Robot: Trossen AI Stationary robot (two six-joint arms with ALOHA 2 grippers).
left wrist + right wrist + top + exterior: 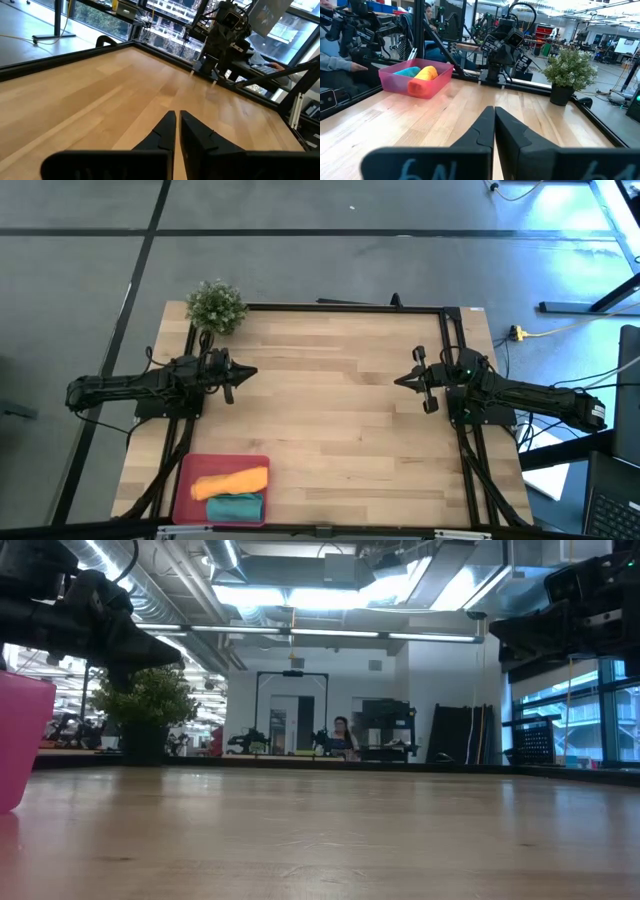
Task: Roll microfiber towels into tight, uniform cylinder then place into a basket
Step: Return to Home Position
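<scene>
Microfiber towels (232,484), orange beside teal, lay rolled in your basket (186,478); low view caught only its pink wall. Wrist views showed left gripper (251,372) and right gripper (399,380) closed, empty, at opposite table (340,430) sides.

You get bright, even light from overhead on the counter (340,400), and the shadows on it are faint and short. In the high view a pale glare lies on the floor (565,230) at upper right. In the low view the ceiling lights (290,595) blow out, so the left arm (80,610) and right arm (570,610) show as dark silhouettes. In the left wrist view daylight enters through the windows (165,12), and the left gripper (177,117) looks flat black.
</scene>
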